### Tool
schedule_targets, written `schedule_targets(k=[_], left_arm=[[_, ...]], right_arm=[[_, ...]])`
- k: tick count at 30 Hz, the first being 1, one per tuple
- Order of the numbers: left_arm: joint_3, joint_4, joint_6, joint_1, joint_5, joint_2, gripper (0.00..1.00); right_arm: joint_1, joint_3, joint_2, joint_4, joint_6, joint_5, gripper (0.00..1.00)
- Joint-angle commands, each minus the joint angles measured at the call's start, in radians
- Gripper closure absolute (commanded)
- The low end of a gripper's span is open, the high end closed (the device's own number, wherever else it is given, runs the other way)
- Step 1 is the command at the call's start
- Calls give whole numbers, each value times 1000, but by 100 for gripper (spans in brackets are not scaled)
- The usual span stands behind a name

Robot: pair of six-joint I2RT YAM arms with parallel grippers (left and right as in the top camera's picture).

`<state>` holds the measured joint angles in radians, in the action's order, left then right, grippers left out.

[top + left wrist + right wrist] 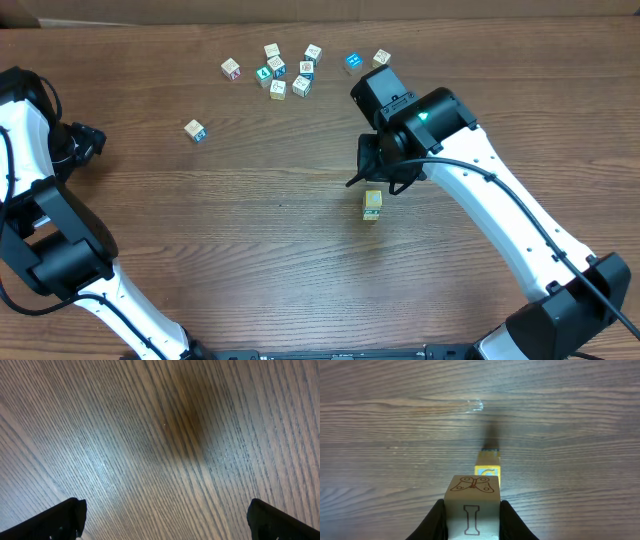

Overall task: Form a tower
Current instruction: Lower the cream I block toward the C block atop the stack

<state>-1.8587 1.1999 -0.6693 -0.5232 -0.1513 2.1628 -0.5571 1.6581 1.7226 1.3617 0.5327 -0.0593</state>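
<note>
Tower (372,205) stands on the wooden table (250,230) near the middle, slightly right, one cube wide, with a pale top and a yellowish side. In the right wrist view the tower (487,472) shows a yellow-framed face just beyond the held cube; contact between them cannot be told. Right gripper (472,512) is clamped on a butterfly cube (472,500), a dark finger on each side, butterfly print on top and a letter I on the near face. Overhead, the right gripper (383,172) hangs just beside the tower. Left gripper (165,520) has its fingers spread wide over bare wood, holding nothing, and sits at the far left edge (85,140). Loose cubes (280,70) cluster at the far side, with a single cube (194,130) off to the left.
</note>
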Motion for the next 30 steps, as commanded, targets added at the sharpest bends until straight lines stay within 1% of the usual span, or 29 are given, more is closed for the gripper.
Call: schedule_targets(k=[1,4,9,17,30], left_arm=[[-15,-2,19,13,-9,7,0],[-15,-2,19,13,-9,7,1],[-15,-2,19,13,-9,7,0],[-15,-2,19,13,-9,7,0],[-15,-2,19,13,-9,7,1]], right_arm=[[-4,-54,-5,-21,22,-32,96],[-4,-86,-5,-38,22,-25,96],[-4,-90,-5,-48,21,9,96],[-5,-116,-5,-54,21,13,96],[-5,-167,-5,-113,21,35,96]])
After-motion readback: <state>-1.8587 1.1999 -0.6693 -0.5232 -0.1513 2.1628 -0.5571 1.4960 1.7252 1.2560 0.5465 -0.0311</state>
